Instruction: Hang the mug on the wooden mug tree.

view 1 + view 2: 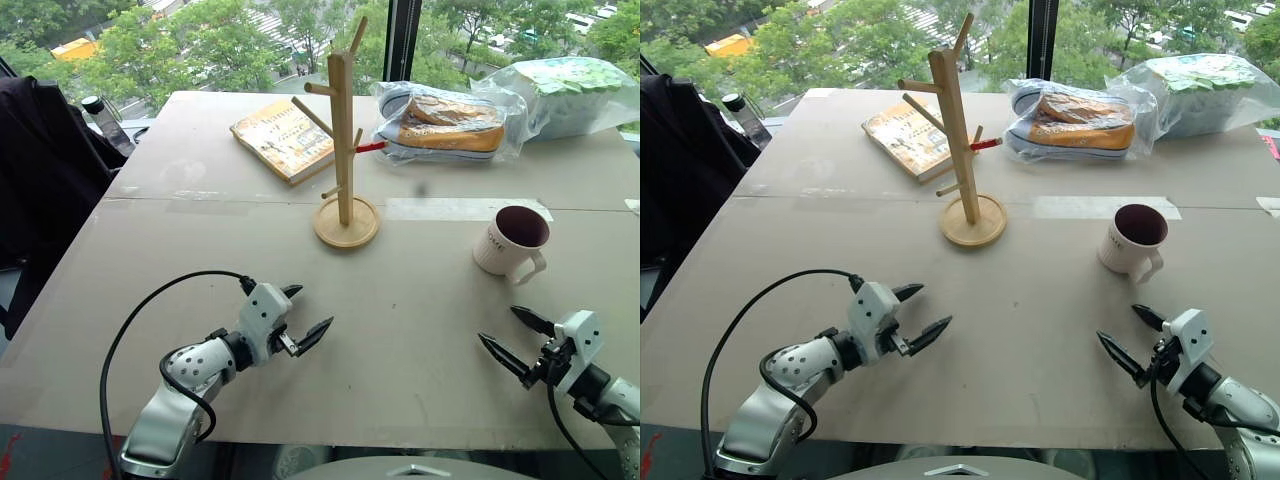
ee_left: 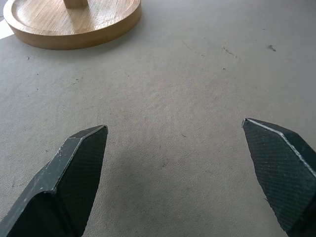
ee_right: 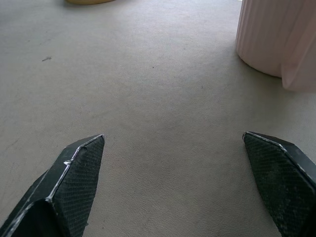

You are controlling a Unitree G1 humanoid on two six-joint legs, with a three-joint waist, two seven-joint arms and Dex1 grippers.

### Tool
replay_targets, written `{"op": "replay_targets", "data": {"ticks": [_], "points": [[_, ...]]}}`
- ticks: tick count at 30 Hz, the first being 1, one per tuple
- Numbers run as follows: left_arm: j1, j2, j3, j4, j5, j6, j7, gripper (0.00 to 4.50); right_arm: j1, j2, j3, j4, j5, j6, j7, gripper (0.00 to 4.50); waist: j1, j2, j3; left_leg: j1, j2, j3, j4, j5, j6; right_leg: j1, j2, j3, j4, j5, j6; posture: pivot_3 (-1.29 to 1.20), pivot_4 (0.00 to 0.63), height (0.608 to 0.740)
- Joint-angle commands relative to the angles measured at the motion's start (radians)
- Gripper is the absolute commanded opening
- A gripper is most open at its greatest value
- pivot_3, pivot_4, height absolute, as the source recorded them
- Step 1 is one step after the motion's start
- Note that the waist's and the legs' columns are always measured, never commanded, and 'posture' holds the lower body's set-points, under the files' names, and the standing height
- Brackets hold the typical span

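The white mug [image 1: 511, 243] with a dark maroon inside stands upright on the table's right half, its handle turned toward me. Its ribbed white wall [image 3: 276, 37] looms close in the right wrist view. The wooden mug tree [image 1: 343, 140] stands at the table's centre on a round disc base [image 2: 69, 22], pegs angled upward. My right gripper [image 1: 515, 337] hovers open just in front of the mug, nothing between its fingers. My left gripper [image 1: 305, 314] is open and empty, low over the table in front of the tree.
Behind the tree lie a book [image 1: 283, 138] and a shoe in a clear plastic bag [image 1: 450, 122]; another bag [image 1: 575, 92] sits at the far right. A dark jacket on a chair [image 1: 40, 180] stands beside the table's left edge. A window runs behind.
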Motion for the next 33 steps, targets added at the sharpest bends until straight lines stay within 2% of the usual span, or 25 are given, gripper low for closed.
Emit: {"op": "replay_targets", "data": {"ticks": [1,22,33], "points": [[0.003,0.003,0.012,-0.041,-0.013,-0.015,-0.005,4.50,-0.002,-0.001,-0.035,-0.011,0.002,-0.030,-0.005,4.43,0.000,0.000,0.000,0.000,0.000,0.000,0.000,0.000,0.000,0.000,0.000,0.000,0.000,0.000,0.000,0.00,0.150,0.740],[-0.022,0.000,0.011,-0.026,-0.044,-0.014,-0.015,4.50,-0.007,0.034,-0.026,-0.001,-0.051,-0.086,-0.066,4.43,0.000,0.000,0.000,0.000,0.000,0.000,0.000,0.000,0.000,0.000,0.000,0.000,0.000,0.000,0.000,0.00,0.150,0.740],[-0.107,0.018,-0.015,-0.024,-0.044,-0.020,-0.087,4.50,-0.068,0.170,-0.066,-0.018,-0.079,-0.077,-0.307,4.43,-0.001,0.001,0.000,0.000,0.000,0.000,0.000,0.000,0.000,0.000,0.000,0.000,0.000,0.000,0.000,0.00,0.150,0.740]]}}
